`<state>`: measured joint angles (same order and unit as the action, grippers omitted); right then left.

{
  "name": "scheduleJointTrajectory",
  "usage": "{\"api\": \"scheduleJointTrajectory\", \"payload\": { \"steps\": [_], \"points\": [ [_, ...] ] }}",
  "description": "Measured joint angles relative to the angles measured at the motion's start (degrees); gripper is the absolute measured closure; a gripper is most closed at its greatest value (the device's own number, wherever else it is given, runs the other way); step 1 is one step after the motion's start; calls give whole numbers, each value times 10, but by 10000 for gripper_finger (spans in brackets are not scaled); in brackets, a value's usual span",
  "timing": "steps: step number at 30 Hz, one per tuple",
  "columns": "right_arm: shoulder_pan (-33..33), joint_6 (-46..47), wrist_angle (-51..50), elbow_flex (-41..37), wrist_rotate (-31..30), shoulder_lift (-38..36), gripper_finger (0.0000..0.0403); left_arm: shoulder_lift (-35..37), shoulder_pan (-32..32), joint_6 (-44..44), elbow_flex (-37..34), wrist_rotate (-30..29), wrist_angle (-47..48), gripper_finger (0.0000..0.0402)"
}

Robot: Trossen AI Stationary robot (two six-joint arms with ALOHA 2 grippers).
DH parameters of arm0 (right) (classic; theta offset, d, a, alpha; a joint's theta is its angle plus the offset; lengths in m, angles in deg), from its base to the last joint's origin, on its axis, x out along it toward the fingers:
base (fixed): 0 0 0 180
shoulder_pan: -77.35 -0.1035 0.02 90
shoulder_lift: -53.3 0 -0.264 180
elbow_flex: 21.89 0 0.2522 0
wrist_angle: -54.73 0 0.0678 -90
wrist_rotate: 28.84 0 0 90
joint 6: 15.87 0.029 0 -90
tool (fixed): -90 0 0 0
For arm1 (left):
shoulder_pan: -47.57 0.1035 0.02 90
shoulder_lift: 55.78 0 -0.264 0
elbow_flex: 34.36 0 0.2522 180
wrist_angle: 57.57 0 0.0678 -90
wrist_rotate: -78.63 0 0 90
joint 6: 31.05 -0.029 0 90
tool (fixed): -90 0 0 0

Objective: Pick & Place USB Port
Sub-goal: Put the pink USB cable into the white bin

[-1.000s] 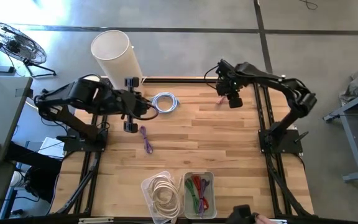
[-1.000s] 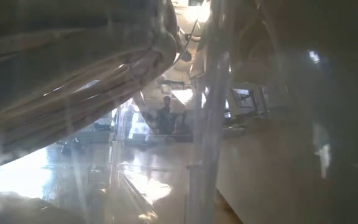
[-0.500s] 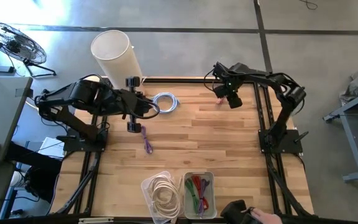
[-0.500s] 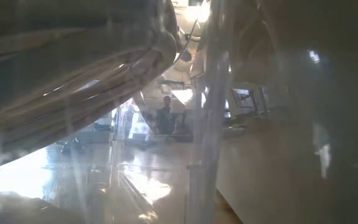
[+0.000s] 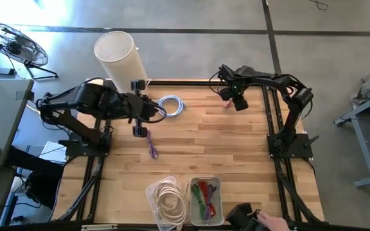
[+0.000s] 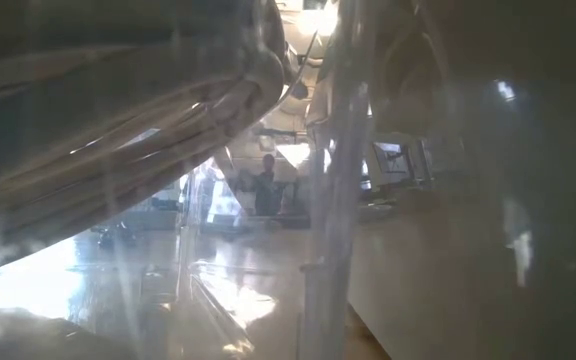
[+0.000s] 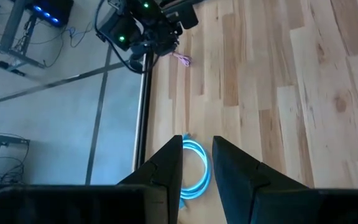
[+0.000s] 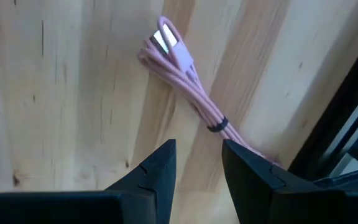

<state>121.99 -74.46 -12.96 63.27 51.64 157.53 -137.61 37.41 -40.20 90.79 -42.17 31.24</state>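
Above, right hand (image 8: 197, 163) parted — pink cable (image 8: 188, 78) unlabelled.

You have a pink USB cable (image 8: 188, 87), bundled and cinched by a dark tie, silver plug exposed at one end, lying flat on the bench (image 5: 236, 141) near its far right edge.
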Motion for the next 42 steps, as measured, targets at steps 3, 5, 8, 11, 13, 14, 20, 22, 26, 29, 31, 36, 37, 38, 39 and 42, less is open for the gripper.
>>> {"api": "scheduleJointTrajectory", "payload": {
  "steps": [3,5,8,11,13,14,20,22,26,29,31,36,37,38,39,42],
  "points": [
    [0,-5,1,0,3,1,281,-1,0,0,-14,0,-5,318],
    [0,-9,1,0,4,1,281,0,0,0,-26,1,-9,318],
    [0,-19,2,0,4,1,281,-1,0,0,-44,3,-17,318],
    [0,-26,4,0,2,1,281,-1,0,0,-54,3,-20,318],
    [0,-30,6,0,0,4,281,0,0,4,-61,3,-23,318],
    [0,-30,6,0,-3,8,281,-1,0,4,-62,3,-23,318],
    [0,-19,5,0,-25,38,281,0,0,4,-62,3,-36,318],
    [0,-19,10,0,-23,43,281,-1,0,4,-62,3,-35,318],
    [0,-19,34,0,-35,46,281,-1,0,5,-62,3,-35,318],
    [0,-19,42,0,-36,46,281,-1,0,5,-62,3,-35,318],
    [0,-27,44,0,-35,46,281,-1,0,5,-62,3,-35,318],
    [0,-34,50,0,-18,46,281,-1,0,5,-62,3,-35,318],
    [0,-34,51,0,-11,46,281,-1,0,5,-62,3,-35,318],
    [0,-34,53,0,-6,46,281,-1,0,5,-62,3,-35,318],
    [0,-32,55,0,-3,48,281,-1,0,5,-62,3,-35,318],
    [0,-18,58,0,-5,61,281,-1,0,5,-62,3,-35,318]
  ]
}}
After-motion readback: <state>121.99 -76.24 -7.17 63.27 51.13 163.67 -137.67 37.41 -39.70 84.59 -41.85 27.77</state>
